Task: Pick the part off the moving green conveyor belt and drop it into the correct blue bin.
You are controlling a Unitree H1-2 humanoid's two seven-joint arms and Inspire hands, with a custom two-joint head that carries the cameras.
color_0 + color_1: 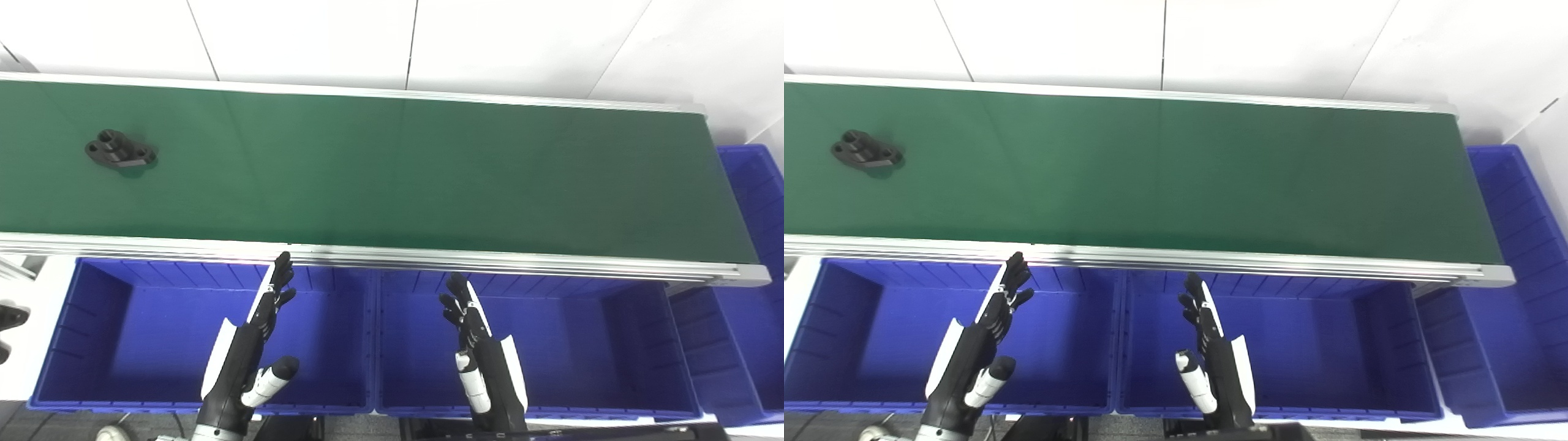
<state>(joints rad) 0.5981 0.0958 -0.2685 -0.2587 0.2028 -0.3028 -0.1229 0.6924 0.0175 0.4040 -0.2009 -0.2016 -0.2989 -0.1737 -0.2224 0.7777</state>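
**A:** I'm looking down on the green conveyor belt (392,171) from the head cameras. The black part (120,150) is lying flat on the belt near its left end, roughly midway between the far edge and the near edge, alone there.

**B:** And where are your hands sitting?

**A:** Both are hanging below the belt's near rail, well apart from the part. My left hand (254,343) is hovering over the left blue bin (92,318), toward that bin's right side, fingertips pointing up at the rail. Its fingers (280,275) are stretched out straight and spread, thumb sticking out sideways, holding nothing.

**B:** Right hand?

**A:** My right hand (478,349) is hovering over the middle blue bin (612,331), near its left wall. Fingers extended and apart too, nothing in them.

**B:** Any other bins?

**A:** I'm seeing a third blue bin (753,202) standing off the belt's right end, running back along it. The two front bins are sitting side by side, walls touching, tucked under the near rail.
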